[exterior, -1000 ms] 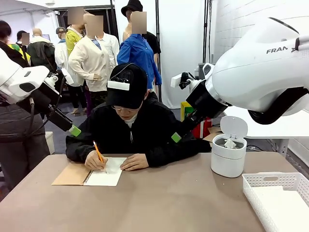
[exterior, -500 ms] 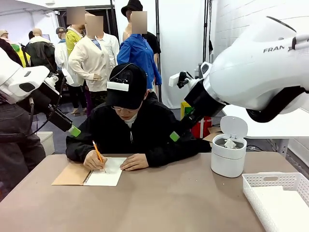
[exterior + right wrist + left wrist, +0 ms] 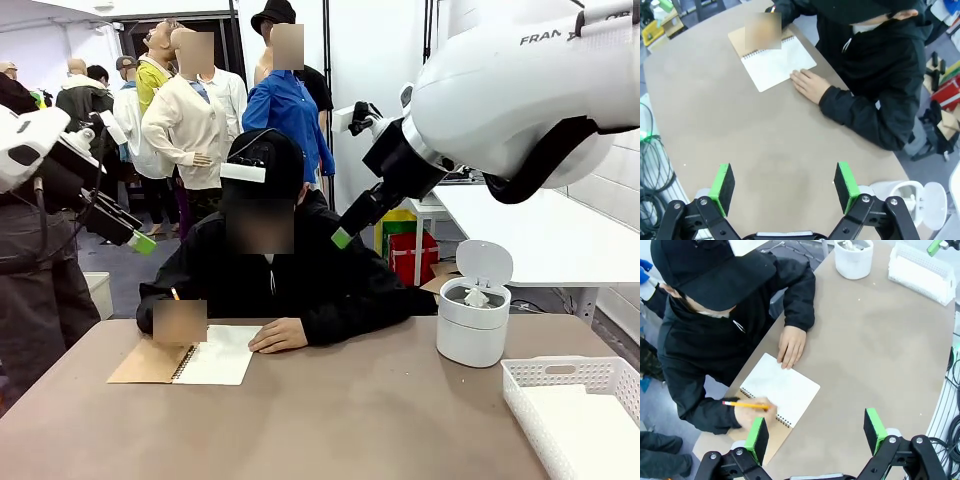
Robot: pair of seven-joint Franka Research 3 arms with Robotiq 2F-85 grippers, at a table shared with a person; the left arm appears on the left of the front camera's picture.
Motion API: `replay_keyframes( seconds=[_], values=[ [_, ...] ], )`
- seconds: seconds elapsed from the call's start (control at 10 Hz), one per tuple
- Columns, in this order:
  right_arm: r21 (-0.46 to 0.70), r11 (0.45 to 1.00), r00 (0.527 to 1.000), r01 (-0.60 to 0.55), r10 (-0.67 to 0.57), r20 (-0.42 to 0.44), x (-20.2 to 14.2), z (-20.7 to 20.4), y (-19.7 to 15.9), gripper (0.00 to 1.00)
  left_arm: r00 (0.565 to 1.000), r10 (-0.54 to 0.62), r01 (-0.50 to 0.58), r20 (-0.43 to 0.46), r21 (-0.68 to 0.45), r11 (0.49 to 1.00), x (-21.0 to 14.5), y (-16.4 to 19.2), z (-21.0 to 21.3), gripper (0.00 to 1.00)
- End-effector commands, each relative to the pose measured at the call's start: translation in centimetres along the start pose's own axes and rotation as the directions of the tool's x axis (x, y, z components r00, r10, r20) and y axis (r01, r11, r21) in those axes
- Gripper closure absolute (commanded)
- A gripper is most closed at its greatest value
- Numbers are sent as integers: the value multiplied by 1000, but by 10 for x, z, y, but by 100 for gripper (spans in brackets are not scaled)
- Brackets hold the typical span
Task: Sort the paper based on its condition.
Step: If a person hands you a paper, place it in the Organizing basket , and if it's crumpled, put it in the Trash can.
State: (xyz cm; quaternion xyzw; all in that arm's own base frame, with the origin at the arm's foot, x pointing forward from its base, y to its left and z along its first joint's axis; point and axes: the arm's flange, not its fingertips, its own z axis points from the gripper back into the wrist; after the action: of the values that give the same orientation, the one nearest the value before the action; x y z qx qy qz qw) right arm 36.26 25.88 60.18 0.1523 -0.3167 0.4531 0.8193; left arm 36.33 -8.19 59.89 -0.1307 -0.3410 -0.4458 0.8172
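The left gripper [image 3: 816, 430] is raised above the table [image 3: 350, 420] with its green-padded fingers spread wide and nothing between them. In the left wrist view it looks down on the open spiral-bound notebook [image 3: 780, 390]. The right gripper [image 3: 784, 181] is also raised, its fingers spread wide and empty, above a bare part of the table on the robot's side of the notebook. A person sits at the far side, one hand [image 3: 278, 337] flat on the notebook page and the other hand [image 3: 752, 412] gripping a pencil [image 3: 742, 404] at the spiral edge. A crumpled paper ball [image 3: 477, 297] lies inside the white round bin [image 3: 470, 340], whose lid [image 3: 485, 262] stands open. What appears to be a smooth white sheet [image 3: 600, 445] lies flat in the white basket [image 3: 560, 372], near the bin at the table's right corner. Both containers are well apart from the grippers.
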Motion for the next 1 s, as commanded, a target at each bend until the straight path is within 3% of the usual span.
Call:
replay_keyframes(
  seconds=[0.0,0.4,0.9],
  values=[
    [24,1000,999,11,-12,30,-3,0,-7,0,998,-17,18,53,-17,1000,0,2,11,0],
    [4,1000,998,27,-27,57,-10,14,-9,0,998,-37,32,48,93,995,-2,-7,32,0],
    [-25,999,996,34,-32,81,-16,31,-8,0,999,-35,30,36,127,991,-6,-11,42,0]
  ],
)
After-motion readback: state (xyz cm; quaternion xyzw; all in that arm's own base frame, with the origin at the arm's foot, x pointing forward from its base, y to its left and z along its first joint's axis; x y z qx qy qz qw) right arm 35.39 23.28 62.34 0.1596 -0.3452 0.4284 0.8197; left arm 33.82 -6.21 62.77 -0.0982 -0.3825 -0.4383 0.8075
